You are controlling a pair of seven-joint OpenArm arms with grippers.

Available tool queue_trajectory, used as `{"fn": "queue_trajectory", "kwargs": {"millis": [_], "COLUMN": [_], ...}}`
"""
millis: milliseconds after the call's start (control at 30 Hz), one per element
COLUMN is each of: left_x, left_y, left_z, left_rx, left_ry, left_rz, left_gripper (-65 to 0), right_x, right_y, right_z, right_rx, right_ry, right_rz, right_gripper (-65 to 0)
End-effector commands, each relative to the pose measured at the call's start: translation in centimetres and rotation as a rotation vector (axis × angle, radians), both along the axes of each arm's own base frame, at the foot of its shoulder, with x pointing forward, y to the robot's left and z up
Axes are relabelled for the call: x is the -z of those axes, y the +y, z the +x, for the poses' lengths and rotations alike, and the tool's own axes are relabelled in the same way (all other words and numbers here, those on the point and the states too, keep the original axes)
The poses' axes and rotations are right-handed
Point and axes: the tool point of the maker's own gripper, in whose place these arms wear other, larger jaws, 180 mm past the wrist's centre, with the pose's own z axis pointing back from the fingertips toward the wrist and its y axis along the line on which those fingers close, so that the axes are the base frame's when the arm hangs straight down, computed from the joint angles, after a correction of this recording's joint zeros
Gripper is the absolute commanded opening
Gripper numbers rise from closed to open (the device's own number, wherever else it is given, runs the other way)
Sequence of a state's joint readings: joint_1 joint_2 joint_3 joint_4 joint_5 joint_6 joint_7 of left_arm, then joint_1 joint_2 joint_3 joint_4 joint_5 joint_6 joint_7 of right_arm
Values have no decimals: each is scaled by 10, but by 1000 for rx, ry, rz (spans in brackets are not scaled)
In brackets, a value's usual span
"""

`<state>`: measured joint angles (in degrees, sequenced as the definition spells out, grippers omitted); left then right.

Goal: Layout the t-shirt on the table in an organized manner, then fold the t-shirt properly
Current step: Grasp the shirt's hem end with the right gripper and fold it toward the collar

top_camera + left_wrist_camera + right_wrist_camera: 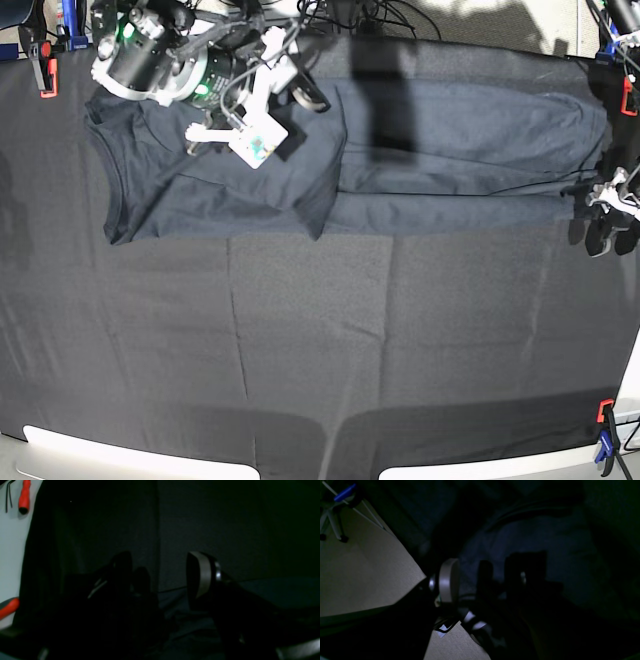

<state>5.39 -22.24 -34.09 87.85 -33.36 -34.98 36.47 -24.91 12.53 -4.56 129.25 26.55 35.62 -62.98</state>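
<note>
Navy t-shirt [400, 150] spread only in base view, wrist views dim, left tool [160, 580] and right tool [482, 580] both apart.

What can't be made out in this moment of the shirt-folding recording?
- Left gripper contact: base view too small, left wrist view too dark to show cloth between its fingers.
- Right gripper state: cluttered in base view, right wrist view nearly black.
- The t-shirt neck label: hidden under the right arm.
</note>
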Motion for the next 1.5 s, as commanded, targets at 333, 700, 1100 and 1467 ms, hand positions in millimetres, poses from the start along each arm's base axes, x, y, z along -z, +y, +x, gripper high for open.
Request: {"fn": "queue_trajectory", "kwargs": {"millis": [333,700,1100,1467], "left_x": [-19,-17,-7,-8], "left_y": [4,4,3,3], "left_z": [6,5,1,2], "left_rx": [4,6,15,14], "left_ry": [-58,-47,12,4], "left_rz": [13,13,18,17], "left_gripper": [-330,-330,-330,-330], "right_x": [-21,11,58,53], "right_y": [-9,-83,-141,-188], "right_z": [29,83,50,27], "right_rx": [61,292,330,460], "right_ry": [-135,-134,75,123], "right_rz": [13,-160,-391,-349], "right_gripper": [-368,-368,-368,-368]}}
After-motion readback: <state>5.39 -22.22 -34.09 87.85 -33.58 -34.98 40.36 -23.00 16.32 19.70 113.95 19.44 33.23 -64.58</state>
